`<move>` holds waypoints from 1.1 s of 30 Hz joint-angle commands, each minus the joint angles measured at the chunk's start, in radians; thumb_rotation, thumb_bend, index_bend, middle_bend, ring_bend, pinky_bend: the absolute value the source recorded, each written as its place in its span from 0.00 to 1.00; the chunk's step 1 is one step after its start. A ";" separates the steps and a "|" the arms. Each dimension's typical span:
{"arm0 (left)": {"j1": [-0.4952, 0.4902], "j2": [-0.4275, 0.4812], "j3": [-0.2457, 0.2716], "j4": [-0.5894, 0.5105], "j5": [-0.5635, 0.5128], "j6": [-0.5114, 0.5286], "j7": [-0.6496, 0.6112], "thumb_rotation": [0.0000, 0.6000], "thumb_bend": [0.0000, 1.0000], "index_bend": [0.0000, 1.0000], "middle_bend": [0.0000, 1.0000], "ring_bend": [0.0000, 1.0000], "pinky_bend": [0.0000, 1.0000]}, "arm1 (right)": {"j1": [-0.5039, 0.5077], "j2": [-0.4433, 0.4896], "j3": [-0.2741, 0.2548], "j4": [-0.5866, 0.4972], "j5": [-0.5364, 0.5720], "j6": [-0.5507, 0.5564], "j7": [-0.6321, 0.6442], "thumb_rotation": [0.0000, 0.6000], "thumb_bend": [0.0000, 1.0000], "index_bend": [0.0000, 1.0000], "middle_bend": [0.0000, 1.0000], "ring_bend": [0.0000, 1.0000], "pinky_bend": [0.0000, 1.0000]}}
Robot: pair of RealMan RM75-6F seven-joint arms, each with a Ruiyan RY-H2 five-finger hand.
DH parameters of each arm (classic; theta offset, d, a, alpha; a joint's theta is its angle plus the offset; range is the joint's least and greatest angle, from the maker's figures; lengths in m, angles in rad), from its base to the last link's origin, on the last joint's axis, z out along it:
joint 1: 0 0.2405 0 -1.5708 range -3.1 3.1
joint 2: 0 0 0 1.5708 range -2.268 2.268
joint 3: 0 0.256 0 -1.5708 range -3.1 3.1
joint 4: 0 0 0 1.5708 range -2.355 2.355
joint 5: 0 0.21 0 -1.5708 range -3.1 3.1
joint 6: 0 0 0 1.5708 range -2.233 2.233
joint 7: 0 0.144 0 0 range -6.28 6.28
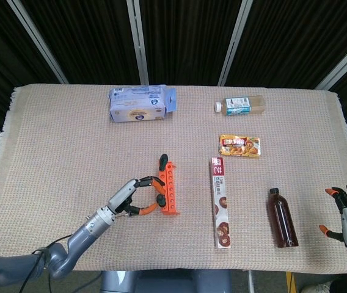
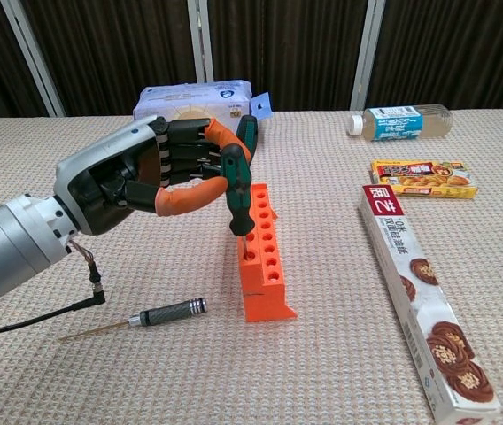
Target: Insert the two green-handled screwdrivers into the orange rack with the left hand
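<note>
Beige-cloth desk: we see left hand holding green-handled screwdriver upright w/ handle low over orange rack hole, for seating it.

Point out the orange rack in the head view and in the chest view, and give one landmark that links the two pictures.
Head view: the orange rack lies just left of picture centre, lower half, beside the left robot hand.
Chest view: the orange rack stands at centre, running away from the camera, right of the left robot hand.
Shared landmark: the long biscuit box lies to its right in both.
</note>
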 commanded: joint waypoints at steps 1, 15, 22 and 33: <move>-0.001 -0.006 0.002 0.008 -0.003 -0.006 0.018 1.00 0.50 0.74 0.43 0.24 0.24 | 0.001 0.000 0.000 0.000 0.001 -0.001 -0.001 1.00 0.00 0.20 0.15 0.02 0.13; -0.002 -0.012 0.013 0.012 -0.006 -0.017 0.097 1.00 0.48 0.60 0.35 0.17 0.18 | 0.001 0.001 0.000 0.000 0.005 -0.003 -0.002 1.00 0.00 0.20 0.15 0.02 0.13; -0.008 0.007 0.023 -0.010 0.004 -0.027 0.121 1.00 0.44 0.33 0.16 0.00 0.06 | 0.000 0.000 0.001 0.001 0.005 -0.001 -0.001 1.00 0.00 0.20 0.15 0.02 0.13; -0.002 0.024 0.022 -0.041 0.002 -0.011 0.122 1.00 0.45 0.03 0.00 0.00 0.00 | -0.002 0.001 0.000 0.002 0.002 0.005 0.000 1.00 0.00 0.20 0.15 0.02 0.13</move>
